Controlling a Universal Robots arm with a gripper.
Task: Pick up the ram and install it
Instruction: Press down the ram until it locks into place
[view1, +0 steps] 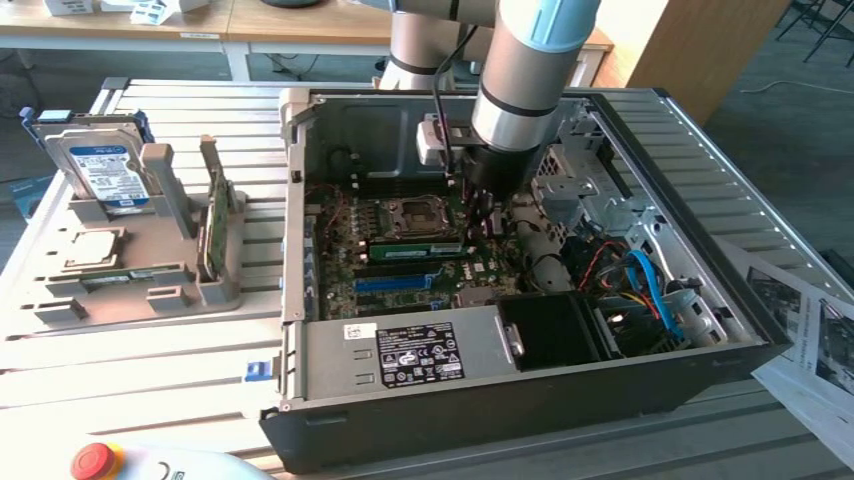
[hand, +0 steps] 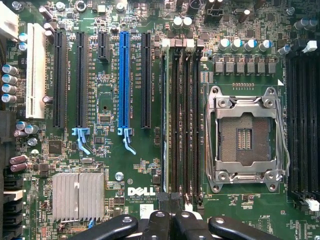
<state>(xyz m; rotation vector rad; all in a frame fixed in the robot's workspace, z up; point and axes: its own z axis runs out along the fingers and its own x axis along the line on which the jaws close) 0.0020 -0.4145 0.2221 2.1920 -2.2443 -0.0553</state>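
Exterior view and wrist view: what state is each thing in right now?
computer case, open, side panel off.
ram, on edge among the memory slots.
CPU socket, empty, frame down.
blue slot, empty.
hard drive, standing upright.
hand, above the memory slots.

Case walls (view1: 300, 200) and cables (view1: 641, 275) hem the motherboard (hand: 105, 170).
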